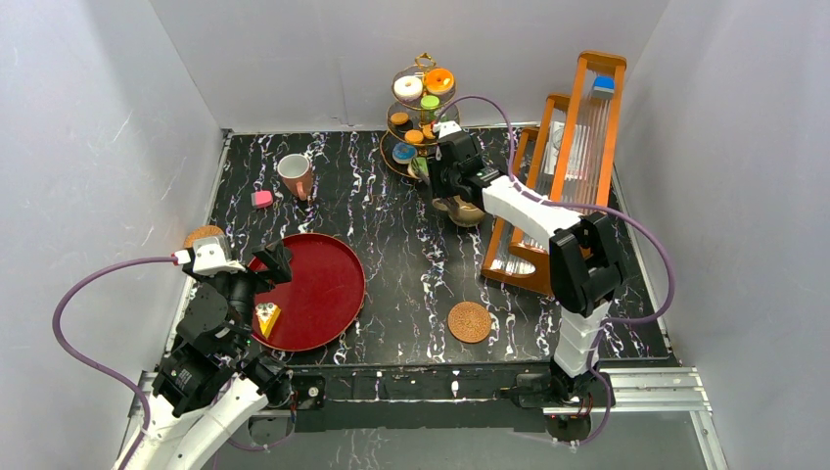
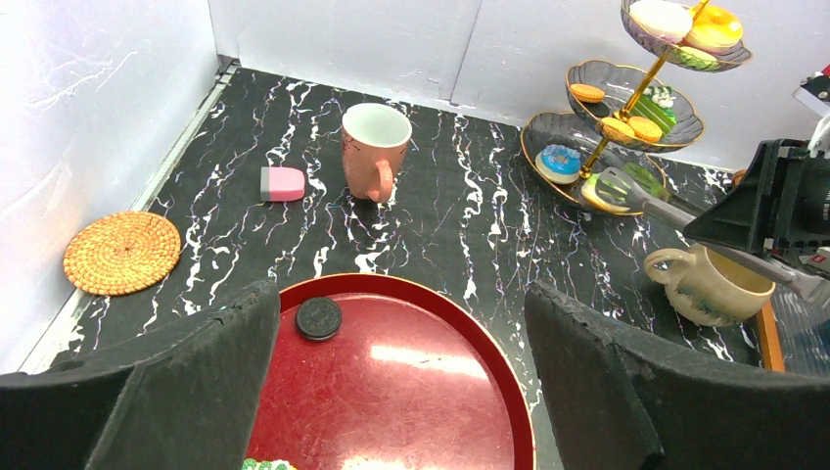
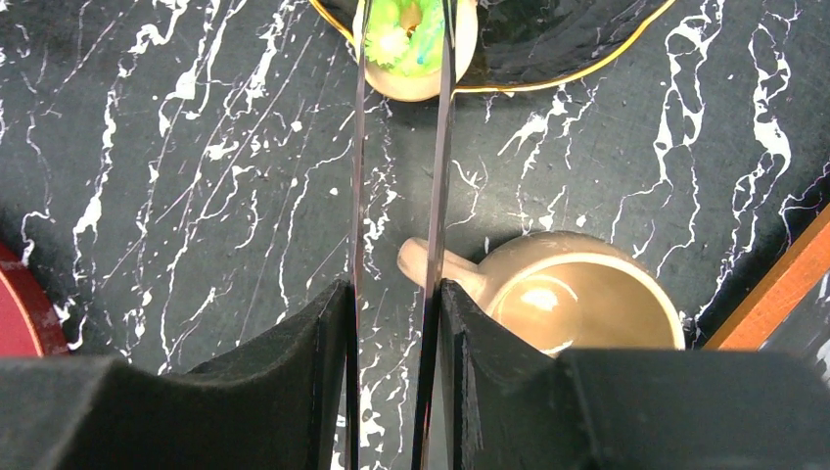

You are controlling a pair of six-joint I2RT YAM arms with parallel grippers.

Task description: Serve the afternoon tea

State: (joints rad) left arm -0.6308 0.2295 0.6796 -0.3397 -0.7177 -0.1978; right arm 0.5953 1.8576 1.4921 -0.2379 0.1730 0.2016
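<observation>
While a green donut [image 3: 416, 39] sits at the rim of the lowest plate of the gold stand [image 2: 548, 132], by the far edge of the table [image 1: 411, 255], grey tongs [image 2: 626, 188] bracket it, pinched in the half-closed right gripper [image 3: 393, 323]; the left gripper [image 2: 399, 313] gapes empty above the red tray [image 2: 421, 411].

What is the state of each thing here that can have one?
left gripper: open, holding nothing.
right gripper: shut on the grey tongs.
grey tongs: tips either side of the green donut.
pink mug: upright, empty.
beige mug: upright, empty.
gold stand: upright, all tiers loaded.
</observation>
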